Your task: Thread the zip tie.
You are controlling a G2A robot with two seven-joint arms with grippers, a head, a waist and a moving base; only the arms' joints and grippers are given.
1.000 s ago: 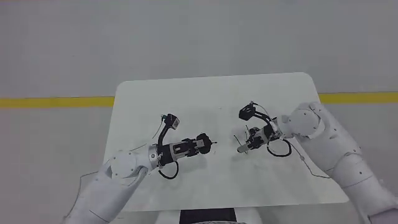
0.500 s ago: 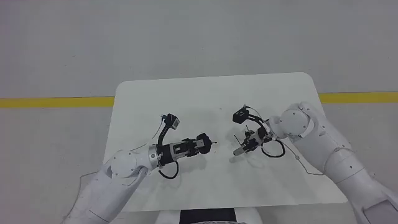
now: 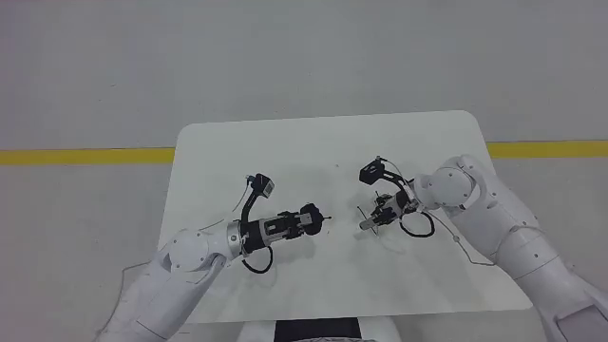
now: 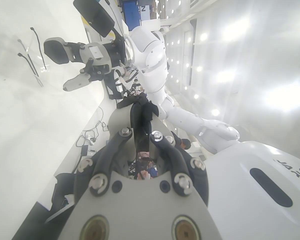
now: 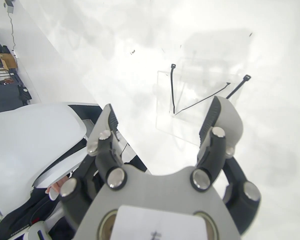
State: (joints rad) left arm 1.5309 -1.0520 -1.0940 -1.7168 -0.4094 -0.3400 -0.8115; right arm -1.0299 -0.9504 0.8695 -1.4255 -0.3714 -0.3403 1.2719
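Three black zip ties (image 5: 173,89) lie on a clear plastic sheet (image 5: 165,126) on the white table (image 3: 285,152); one of them slants across (image 5: 202,99) and another (image 5: 237,88) lies beside my finger. My right gripper (image 5: 163,102) hovers open just above them, its fingers (image 5: 215,116) spread wide with nothing between them. The left wrist view shows this gripper (image 4: 57,69) beside the ties (image 4: 37,48). My left gripper (image 3: 318,218) rests a short way to the left, pointing at the ties, its fingers (image 4: 120,123) shut; a small dark tip shows at its end.
The clear sheet lies near the middle of the table, between the two grippers (image 3: 366,224). Bare white tabletop surrounds it, with the front edge close behind both arms. Grey floor with yellow lines lies beyond the far edge.
My right gripper has shifted slightly left toward the zip ties and stayed open. The left arm has not moved.
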